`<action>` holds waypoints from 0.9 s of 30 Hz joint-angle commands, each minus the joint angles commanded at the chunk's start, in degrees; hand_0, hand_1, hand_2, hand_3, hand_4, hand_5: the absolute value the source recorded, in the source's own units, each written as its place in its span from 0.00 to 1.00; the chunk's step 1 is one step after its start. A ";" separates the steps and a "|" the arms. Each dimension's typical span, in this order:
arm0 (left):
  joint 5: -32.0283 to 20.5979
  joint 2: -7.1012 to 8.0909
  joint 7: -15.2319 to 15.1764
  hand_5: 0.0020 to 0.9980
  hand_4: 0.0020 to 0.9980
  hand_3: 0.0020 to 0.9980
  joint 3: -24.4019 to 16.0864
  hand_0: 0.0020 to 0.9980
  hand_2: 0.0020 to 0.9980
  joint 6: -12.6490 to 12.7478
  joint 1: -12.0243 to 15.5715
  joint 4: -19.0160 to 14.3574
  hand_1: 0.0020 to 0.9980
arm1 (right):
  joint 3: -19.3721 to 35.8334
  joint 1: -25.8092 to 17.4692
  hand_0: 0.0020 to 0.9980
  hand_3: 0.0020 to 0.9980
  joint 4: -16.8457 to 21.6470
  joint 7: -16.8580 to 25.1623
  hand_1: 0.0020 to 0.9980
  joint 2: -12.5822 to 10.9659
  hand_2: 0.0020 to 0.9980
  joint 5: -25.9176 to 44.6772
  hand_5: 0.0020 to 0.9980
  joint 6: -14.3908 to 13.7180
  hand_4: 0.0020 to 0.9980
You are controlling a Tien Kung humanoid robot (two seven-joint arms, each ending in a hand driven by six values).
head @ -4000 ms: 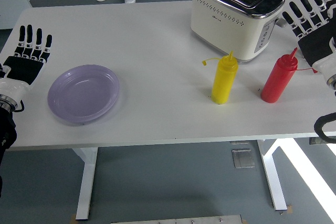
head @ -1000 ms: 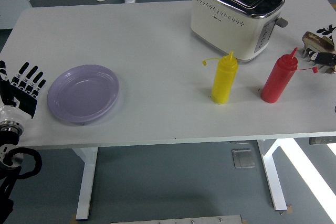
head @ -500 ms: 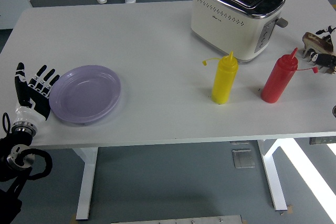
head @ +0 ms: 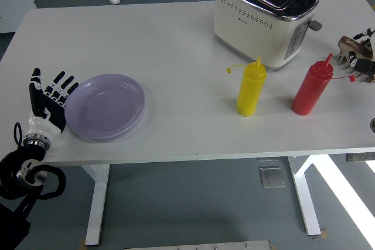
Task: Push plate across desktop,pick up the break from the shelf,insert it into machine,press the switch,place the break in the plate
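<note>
Lower left of the frame: the left robot hand [head: 51, 103] stands on edge, fingers straight and spread apart, gripping nothing, its flat side set against the left rim of the purple plate [head: 105, 106]. That is a pusher's pose, not a grasper's: the upright palm gives a broad face to slide the plate across the white counter [head: 176, 51] toward the middle. The plate lies flat near the counter's front edge, well apart from everything else.

At the far right edge, the right robot hand [head: 362, 55] is closed around a brown slice of bread [head: 351, 43], held clear of the counter beside the red squeeze bottle [head: 311, 86]; most of the hand is cut off by the frame. It sits near the cream toaster [head: 263, 16] at upper right, whose slots face up and look empty, so loading looks like the job waiting there. The yellow squeeze bottle [head: 251, 86] stands between plate and toaster, in the plate's probable path.
</note>
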 joint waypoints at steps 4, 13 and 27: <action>-0.08 -0.08 -0.07 1.00 0.81 0.82 0.38 0.88 0.77 0.01 -0.34 0.09 0.81 | -0.19 0.09 0.65 0.62 -0.05 0.08 0.61 -0.04 0.52 -0.10 0.14 -0.37 0.57; -0.43 -0.30 -0.04 1.00 0.80 0.81 1.50 0.88 0.77 -0.14 -1.23 0.46 0.81 | -0.49 0.23 0.64 0.56 0.43 0.22 0.59 -0.25 0.52 0.24 0.00 -1.34 0.34; -1.42 -0.64 0.00 1.00 0.80 0.81 5.72 0.87 0.77 -0.19 -3.27 0.91 0.81 | -0.14 0.46 0.63 0.54 1.63 0.34 0.59 -0.19 0.52 -0.04 0.00 -2.74 0.29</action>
